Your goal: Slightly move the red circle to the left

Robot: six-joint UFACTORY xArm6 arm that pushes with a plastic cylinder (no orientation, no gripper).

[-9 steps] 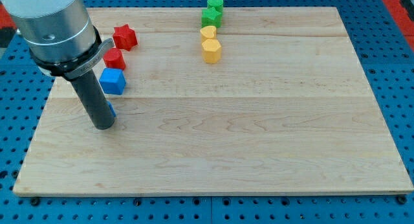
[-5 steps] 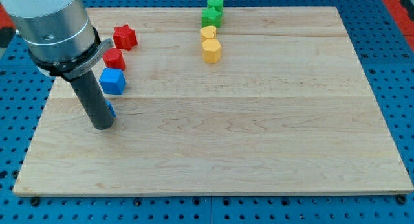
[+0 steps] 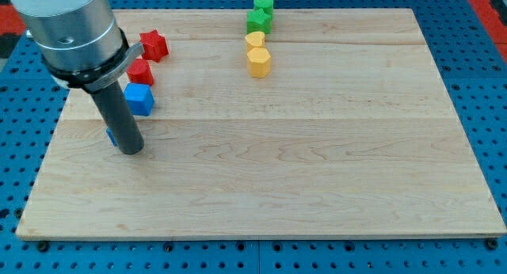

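Observation:
The red circle (image 3: 141, 71) sits near the board's upper left, partly hidden by the arm's metal collar. A red star (image 3: 154, 44) lies just above it and a blue cube (image 3: 140, 99) just below it. My tip (image 3: 131, 150) rests on the board below the blue cube, well below the red circle and apart from it. A small blue block (image 3: 112, 136) peeks out at the rod's left side, mostly hidden behind it.
A green block (image 3: 264, 4), a green star (image 3: 259, 20), a yellow heart (image 3: 254, 41) and a yellow hexagon (image 3: 259, 62) form a column at the top centre. The wooden board (image 3: 317, 163) lies on a blue pegboard table.
My rod has shifted slightly to the right and up. The small blue block that showed at its right side now shows at its left. The other blocks have not moved.

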